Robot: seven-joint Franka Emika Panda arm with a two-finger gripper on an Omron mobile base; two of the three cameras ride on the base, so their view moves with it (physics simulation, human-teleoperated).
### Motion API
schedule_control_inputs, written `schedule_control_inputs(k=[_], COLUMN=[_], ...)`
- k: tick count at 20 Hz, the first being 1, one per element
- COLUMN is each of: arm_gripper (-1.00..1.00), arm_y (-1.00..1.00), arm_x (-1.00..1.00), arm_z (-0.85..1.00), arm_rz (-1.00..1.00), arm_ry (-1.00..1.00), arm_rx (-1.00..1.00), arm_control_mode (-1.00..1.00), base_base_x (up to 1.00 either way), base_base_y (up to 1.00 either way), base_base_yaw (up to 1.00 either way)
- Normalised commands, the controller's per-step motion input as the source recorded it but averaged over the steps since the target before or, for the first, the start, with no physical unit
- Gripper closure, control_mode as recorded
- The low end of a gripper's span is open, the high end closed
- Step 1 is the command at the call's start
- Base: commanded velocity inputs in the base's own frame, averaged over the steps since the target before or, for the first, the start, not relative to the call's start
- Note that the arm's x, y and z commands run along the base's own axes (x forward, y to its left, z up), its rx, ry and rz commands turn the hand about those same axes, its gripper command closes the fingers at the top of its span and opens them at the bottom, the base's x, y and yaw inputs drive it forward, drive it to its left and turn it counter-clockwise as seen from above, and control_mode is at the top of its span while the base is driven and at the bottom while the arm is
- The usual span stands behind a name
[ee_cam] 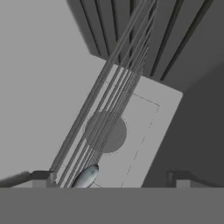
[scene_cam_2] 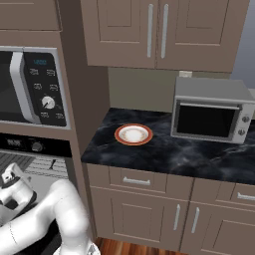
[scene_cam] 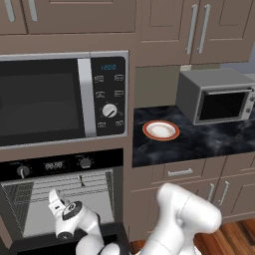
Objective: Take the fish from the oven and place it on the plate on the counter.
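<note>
The oven (scene_cam: 60, 165) stands open at lower left, its wire racks (ee_cam: 109, 105) showing. My hand (scene_cam: 63, 210) reaches into the oven cavity. The fish (ee_cam: 86, 176), small and silvery grey, lies on a rack low in the hand view. My gripper (ee_cam: 109, 178) is open and wide, with the fish well beyond the fingertips, nearer the left fingertip (ee_cam: 40, 176) than the right one. No finger touches it. The plate (scene_cam: 161, 130) (scene_cam_2: 133, 134), white with an orange-red rim, sits bare on the black marbled counter (scene_cam: 209, 142) to the right of the oven column.
A large microwave (scene_cam: 60, 97) sits directly above the oven. A grey toaster oven (scene_cam: 216, 97) (scene_cam_2: 211, 114) stands at the back right of the counter. Wall cupboards (scene_cam_2: 159, 32) hang above, and drawers (scene_cam_2: 137, 180) lie below the worktop. The oven's side walls close in around the hand.
</note>
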Motion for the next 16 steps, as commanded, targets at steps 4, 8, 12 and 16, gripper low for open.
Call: schedule_control_inputs(k=[4,8,12,16], arm_gripper=[-1.0,-1.0,-1.0,-1.0], arm_y=[0.0,0.0,0.0,0.0], arm_x=[0.49,0.35,0.33,0.35], arm_z=[-0.59,-0.75,-0.77,-0.73], arm_rz=[0.0,0.0,0.0,0.0], arm_ry=[0.0,0.0,0.01,0.01], arm_rx=[0.06,0.1,0.11,0.11], arm_control_mode=[-1.0,-1.0,-1.0,-1.0], base_base_x=[0.0,0.0,0.0,0.0], base_base_y=[0.0,0.0,0.0,0.0], base_base_yaw=[0.0,0.0,0.0,0.0])
